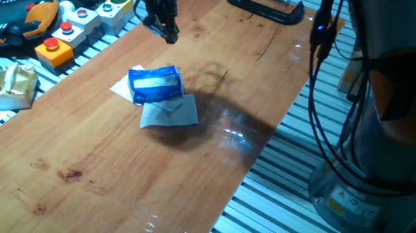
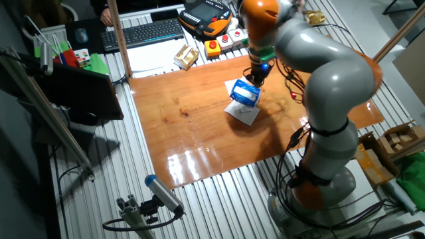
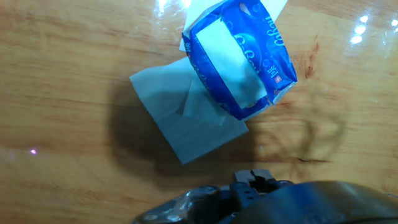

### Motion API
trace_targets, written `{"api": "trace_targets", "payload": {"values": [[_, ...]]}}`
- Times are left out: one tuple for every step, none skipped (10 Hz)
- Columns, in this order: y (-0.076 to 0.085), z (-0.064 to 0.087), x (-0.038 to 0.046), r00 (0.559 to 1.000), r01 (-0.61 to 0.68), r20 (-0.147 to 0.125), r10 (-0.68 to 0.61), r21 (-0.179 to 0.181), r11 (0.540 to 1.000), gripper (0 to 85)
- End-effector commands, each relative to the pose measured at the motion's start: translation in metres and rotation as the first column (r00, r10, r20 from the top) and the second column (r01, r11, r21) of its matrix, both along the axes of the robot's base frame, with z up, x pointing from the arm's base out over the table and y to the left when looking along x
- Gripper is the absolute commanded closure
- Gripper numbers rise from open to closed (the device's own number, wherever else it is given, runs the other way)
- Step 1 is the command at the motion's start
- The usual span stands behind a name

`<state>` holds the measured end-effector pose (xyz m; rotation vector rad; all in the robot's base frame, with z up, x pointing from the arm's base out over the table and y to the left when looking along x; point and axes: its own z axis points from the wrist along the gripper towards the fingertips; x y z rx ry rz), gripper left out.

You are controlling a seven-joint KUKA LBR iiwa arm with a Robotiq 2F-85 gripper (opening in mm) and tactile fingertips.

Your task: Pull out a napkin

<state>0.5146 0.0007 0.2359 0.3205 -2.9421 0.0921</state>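
Hand view: thin soft napkin (image 3: 186, 121) beside glossy packet (image 3: 239, 59).

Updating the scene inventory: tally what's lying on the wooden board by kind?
Blue tissue packet: 1
Napkin, pale sheet flat beside the packet: 1
White sheet corners poking from under the packet: at least 1, extent hidden
Black clamp at the board's far end: 1
Total: 4

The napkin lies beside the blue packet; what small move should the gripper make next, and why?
Probably lift a little further and stop. The napkin already lies flat on the table, out of the blue packet, and the gripper hangs above, apart from both and holding nothing.
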Motion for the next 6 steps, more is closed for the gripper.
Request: {"api": "trace_targets", "payload": {"values": [[0.0001, -0.0001, 0.0, 0.998, 0.015, 0.056, -0.017, 0.041, 0.999, 84.3], [0.0001, -0.0001, 0.0, 0.996, 0.027, 0.079, -0.03, 0.039, 0.999, 84.3], [0.0001, -0.0001, 0.0, 0.992, 0.029, 0.124, -0.033, 0.035, 0.999, 84.3], [0.0001, -0.0001, 0.0, 0.982, 0.055, 0.181, -0.063, 0.046, 0.997, 84.3], [0.0001, -0.0001, 0.0, 0.981, 0.063, 0.181, -0.066, 0.02, 0.998, 84.3], [0.0001, -0.0001, 0.0, 0.984, 0.093, 0.155, -0.092, -0.001, 0.996, 84.3]]}}
